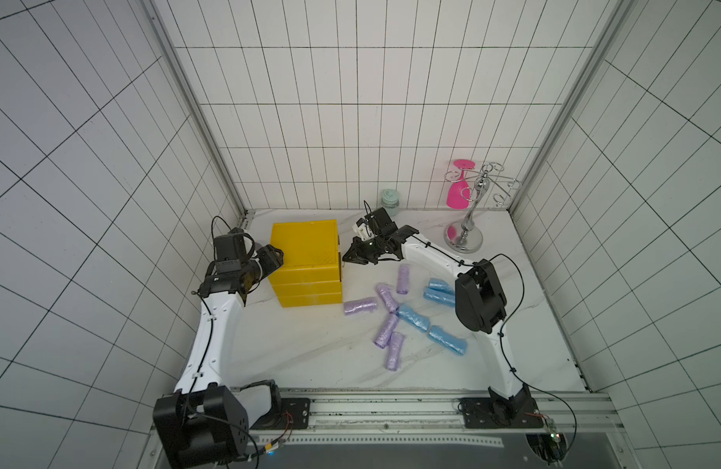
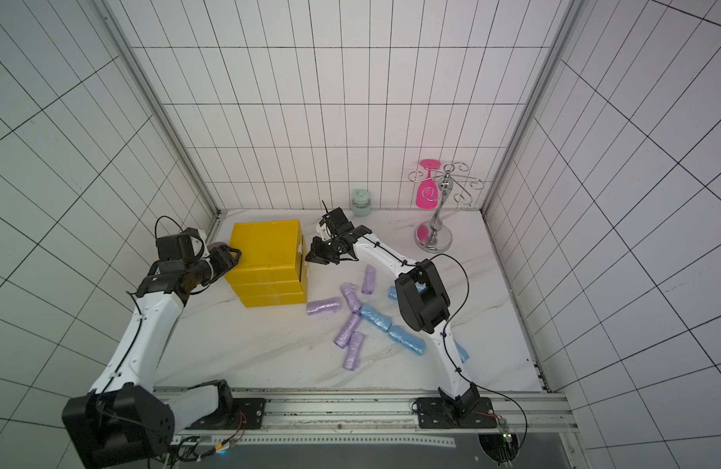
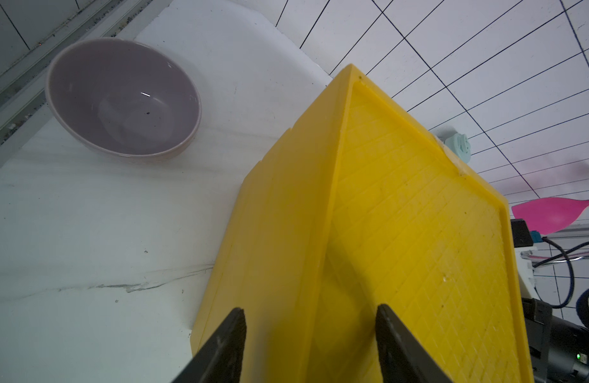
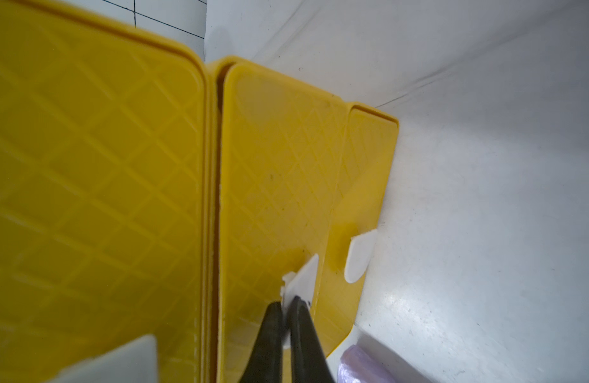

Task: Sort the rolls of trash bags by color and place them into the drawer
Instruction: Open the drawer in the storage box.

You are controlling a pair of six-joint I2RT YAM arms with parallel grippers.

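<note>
Fingers of the right gripper are pinched tight on a white tab jutting from the middle drawer of the yellow drawer unit. Only the right wrist view lets us see that hold, along with a second tab on the drawer below. In both top views we see merely that this gripper meets the unit's right face.

The left gripper has its fingers set apart astride the unit's upper left edge, one over the top panel and one down the side. Whether they press on it we cannot tell.

The unit stands near the back left corner of the table. The left wrist view alone gives us a lilac bowl on the table beside the unit.

The rolls lie loose on the table to the right of the unit. We count five lilac rolls nearer the unit and five blue rolls nearer the right edge. In a top view the right arm's elbow covers much of two blue ones.

At the back edge stand a mint jar and a chrome rack.
</note>
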